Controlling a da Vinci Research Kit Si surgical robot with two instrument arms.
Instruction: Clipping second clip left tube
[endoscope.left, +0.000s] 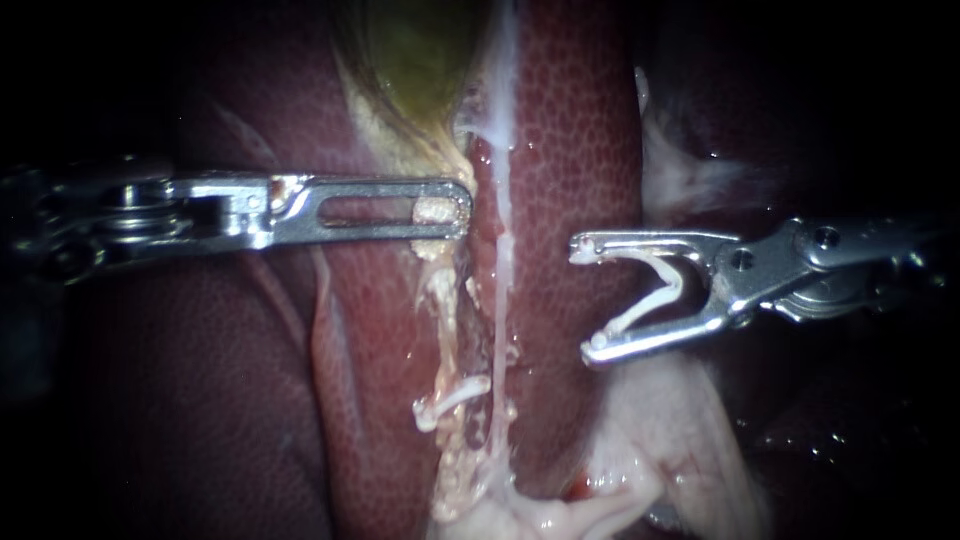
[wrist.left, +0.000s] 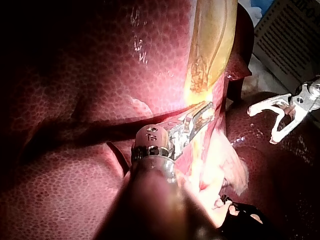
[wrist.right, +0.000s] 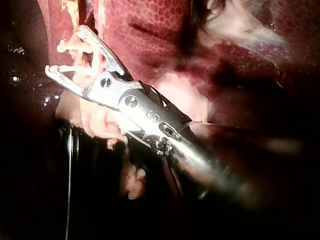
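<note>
white plastic, an open clip (endoscope.left: 650, 290) rides held between the wide-spread jaws of my right instrument (endoscope.left: 585, 297), just beside the pale tube (endoscope.left: 497, 290). past the lower jaw a closed clip (endoscope.left: 450, 395) sits by that tube. my left instrument (endoscope.left: 460, 208) pinches yellowish tissue (endoscope.left: 433, 250). printed sheet (wrist.left: 290, 35): unreadable.

left instrument (endoscope.left: 462, 211): jaws clamped on tissue (endoscope.left: 433, 210) | right instrument (endoscope.left: 586, 298): jaws spread, holding clip (endoscope.left: 674, 285)
</note>
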